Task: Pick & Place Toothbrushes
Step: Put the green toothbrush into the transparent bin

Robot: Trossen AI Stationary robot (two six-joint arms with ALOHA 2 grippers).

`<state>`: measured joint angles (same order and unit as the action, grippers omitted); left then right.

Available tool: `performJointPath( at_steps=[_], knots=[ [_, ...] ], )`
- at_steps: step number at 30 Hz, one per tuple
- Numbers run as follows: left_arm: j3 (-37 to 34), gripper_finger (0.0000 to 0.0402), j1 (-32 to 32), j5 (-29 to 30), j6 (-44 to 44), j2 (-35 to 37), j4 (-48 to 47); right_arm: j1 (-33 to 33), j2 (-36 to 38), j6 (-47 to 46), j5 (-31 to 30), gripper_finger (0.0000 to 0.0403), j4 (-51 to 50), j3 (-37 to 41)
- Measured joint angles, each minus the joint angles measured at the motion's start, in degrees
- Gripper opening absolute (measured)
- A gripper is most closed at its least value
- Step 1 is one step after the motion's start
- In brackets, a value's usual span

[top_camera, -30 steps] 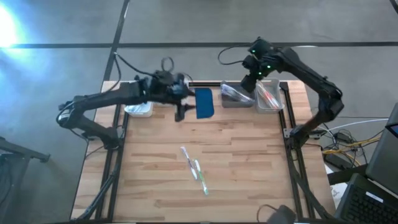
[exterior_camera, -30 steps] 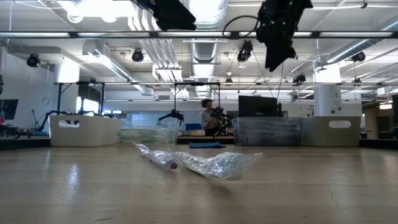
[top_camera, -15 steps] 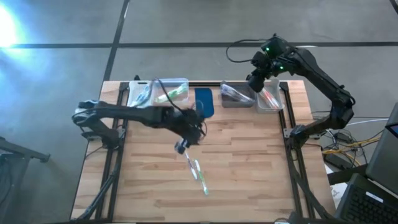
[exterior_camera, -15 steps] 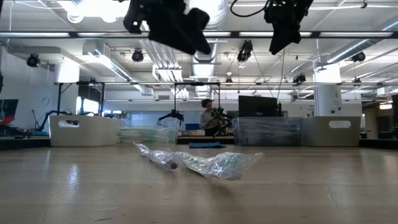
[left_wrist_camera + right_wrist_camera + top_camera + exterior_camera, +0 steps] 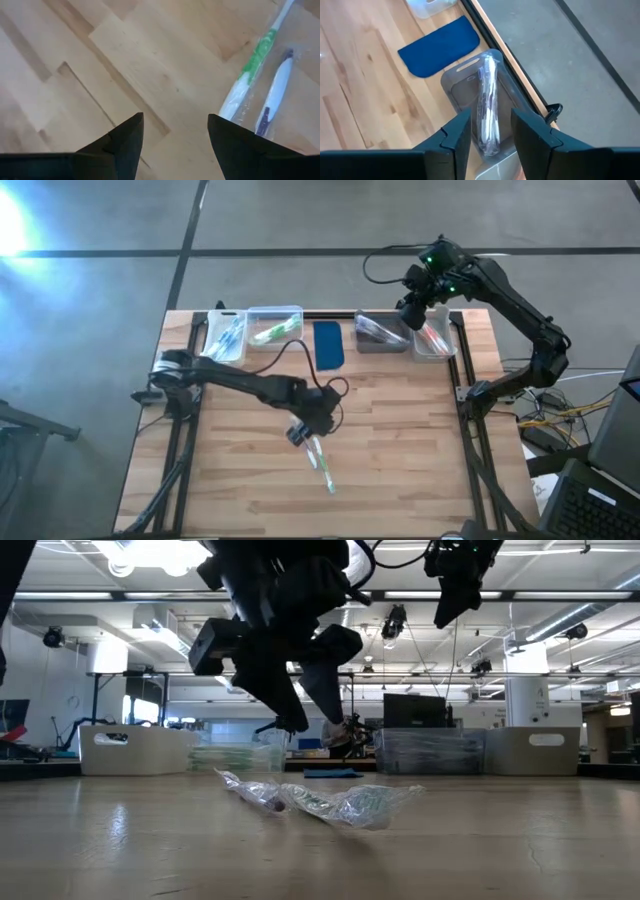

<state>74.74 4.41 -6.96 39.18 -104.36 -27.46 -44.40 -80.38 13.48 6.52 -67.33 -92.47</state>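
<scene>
Two toothbrushes in clear wrappers lie flat mid-table, one green and white, one blue and white; in the low view they show as crinkled wrap. My left gripper hangs open just above their far end, touching nothing. My right gripper is open and empty, held high over the grey bin at the back right, which holds wrapped toothbrushes.
Along the far edge stand two clear bins with toothbrushes, a dark blue pad, the grey bin and a clear bin with red-accented brushes. Bare wood lies around the two loose brushes.
My left gripper has swung from the back-left bins toward the table's middle and near edge, come down and rolled, and now hangs over the loose toothbrushes. My right gripper rose a little over the back-right bins, then kept still. The toothbrushes have not moved.
</scene>
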Motion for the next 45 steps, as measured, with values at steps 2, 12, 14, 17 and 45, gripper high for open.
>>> performJointPath(
  at_steps=[2, 12, 14, 17, 45],
  knots=[
    [0.00, 0.0224, 0.34, -0.21, -0.02, -0.52, -0.10, 0.00, 0.00, 0.62, 0.00, 0.0139, 0.00, 0.00],
    [0.00, 0.0220, 1.92, -2.19, 0.21, -1.53, 0.19, 0.00, -0.19, 1.78, 0.00, 0.0170, 0.04, 0.00],
    [-0.02, 0.0220, 2.40, -2.19, 0.10, -1.97, -0.13, 0.00, -0.33, 1.79, 0.00, 0.0174, 0.04, 0.00],
    [-0.02, 0.0220, 3.39, -2.21, 0.33, -2.62, 0.11, 0.00, -0.35, 2.03, 0.00, 0.0181, 0.07, 0.00],
    [0.03, 0.0212, 4.98, -3.28, -1.38, -8.94, 0.96, 0.02, -0.37, 3.28, -0.02, 0.0142, 0.16, 0.00]
  ],
)
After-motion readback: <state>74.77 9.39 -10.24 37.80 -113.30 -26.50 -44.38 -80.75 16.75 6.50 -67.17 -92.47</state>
